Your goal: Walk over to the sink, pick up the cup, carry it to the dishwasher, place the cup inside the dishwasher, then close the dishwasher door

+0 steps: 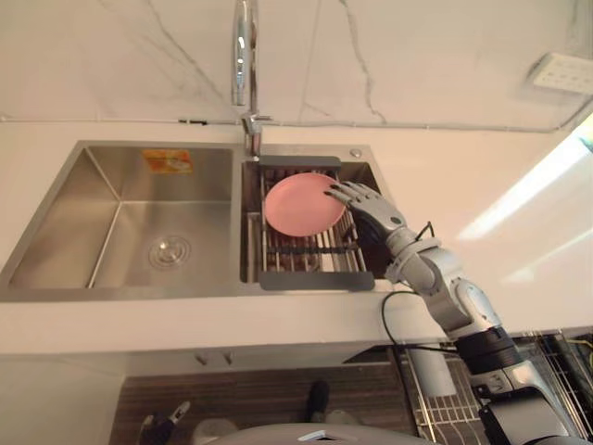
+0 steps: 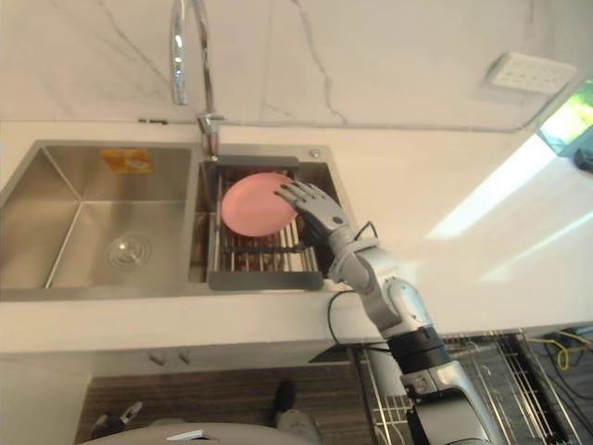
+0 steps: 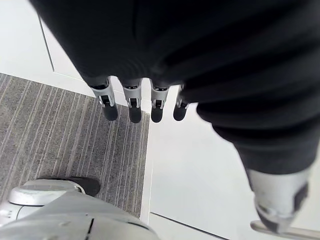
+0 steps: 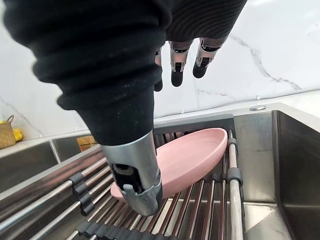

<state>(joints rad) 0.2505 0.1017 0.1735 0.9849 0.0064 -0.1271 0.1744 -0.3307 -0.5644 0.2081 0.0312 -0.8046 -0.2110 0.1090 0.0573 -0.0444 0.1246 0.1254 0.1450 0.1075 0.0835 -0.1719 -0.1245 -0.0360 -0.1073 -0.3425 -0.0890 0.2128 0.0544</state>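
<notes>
1. A round, shallow pink plate lies tilted on the dark-framed steel rack over the steel sink's right basin.
2. The right hand hovers at the plate's right rim, fingers straight and spread, clasping nothing.
3. The left hand hangs straight-fingered over the grey striped floor.

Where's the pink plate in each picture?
Left eye view: pink plate in the middle, tilted on the sink rack.
Right eye view: left of middle, same sink rack.
Right wrist view: middle, on the bars.
Left wrist view: faces the striped floor instead.
Shared landmark: the sink rack.
</notes>
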